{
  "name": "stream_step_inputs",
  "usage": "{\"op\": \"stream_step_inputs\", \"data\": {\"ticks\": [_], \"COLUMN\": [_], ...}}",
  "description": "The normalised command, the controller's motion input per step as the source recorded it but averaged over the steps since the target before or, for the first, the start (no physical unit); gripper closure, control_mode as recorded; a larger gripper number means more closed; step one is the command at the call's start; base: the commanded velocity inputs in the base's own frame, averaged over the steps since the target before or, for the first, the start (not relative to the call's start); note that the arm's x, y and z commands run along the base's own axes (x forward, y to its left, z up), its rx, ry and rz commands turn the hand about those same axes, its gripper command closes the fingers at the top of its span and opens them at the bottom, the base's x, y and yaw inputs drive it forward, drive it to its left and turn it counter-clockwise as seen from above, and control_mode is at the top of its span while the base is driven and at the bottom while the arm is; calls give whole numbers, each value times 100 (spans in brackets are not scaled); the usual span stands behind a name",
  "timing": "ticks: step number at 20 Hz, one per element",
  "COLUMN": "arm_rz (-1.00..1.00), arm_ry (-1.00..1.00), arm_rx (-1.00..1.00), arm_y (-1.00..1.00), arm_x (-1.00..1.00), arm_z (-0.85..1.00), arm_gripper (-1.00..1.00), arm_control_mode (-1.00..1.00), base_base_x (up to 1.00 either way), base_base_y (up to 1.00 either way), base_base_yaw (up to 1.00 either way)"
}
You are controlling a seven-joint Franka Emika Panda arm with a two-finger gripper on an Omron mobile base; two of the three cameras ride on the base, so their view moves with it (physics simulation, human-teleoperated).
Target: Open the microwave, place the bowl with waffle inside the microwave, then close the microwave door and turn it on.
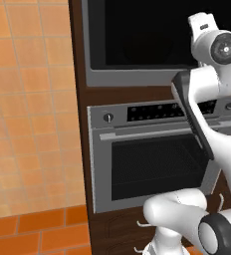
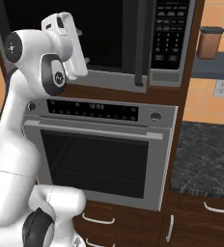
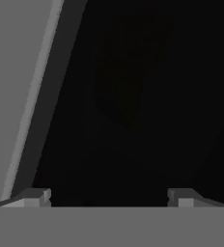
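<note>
The microwave (image 2: 109, 77), built in with a grey frame, sits above the oven. Its microwave door (image 1: 137, 35) is a wide black glass panel and looks shut. The door's black vertical bar handle (image 2: 140, 43) stands at its right side, beside the keypad (image 2: 169, 34). My gripper (image 3: 108, 198) is open and holds nothing. It faces the dark glass close up, with the grey frame edge (image 3: 17, 96) to one side. In the right base view the gripper (image 2: 85, 47) is at the left part of the door, far from the handle. The bowl with waffle is out of view.
A grey oven (image 2: 99, 159) with a horizontal handle (image 1: 147, 132) sits directly below the microwave. Wooden drawers (image 2: 99, 219) lie under it. A dark stone counter (image 2: 205, 154) and a brown canister (image 2: 210, 42) are at the right. An orange tiled wall (image 1: 28, 99) is at the left.
</note>
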Motion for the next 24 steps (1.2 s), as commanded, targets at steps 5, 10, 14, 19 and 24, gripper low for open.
{"op": "stream_step_inputs", "data": {"ticks": [5, 10, 14, 19, 24], "arm_rz": [6, 8, 19, 31, 33], "arm_ry": [3, 0, -1, -2, -4], "arm_rx": [10, 7, 9, 7, 4], "arm_y": [-33, -37, -65, -87, -95], "arm_x": [69, 22, -7, -97, -100], "arm_z": [28, 19, 0, -13, -18], "arm_gripper": [-100, -100, -100, -100, -100], "arm_control_mode": [-100, -100, -100, -100, -100], "base_base_x": [0, 0, 0, 0, 0], "base_base_y": [0, 0, 0, 0, 0], "base_base_yaw": [0, 0, 0, 0, 0]}}
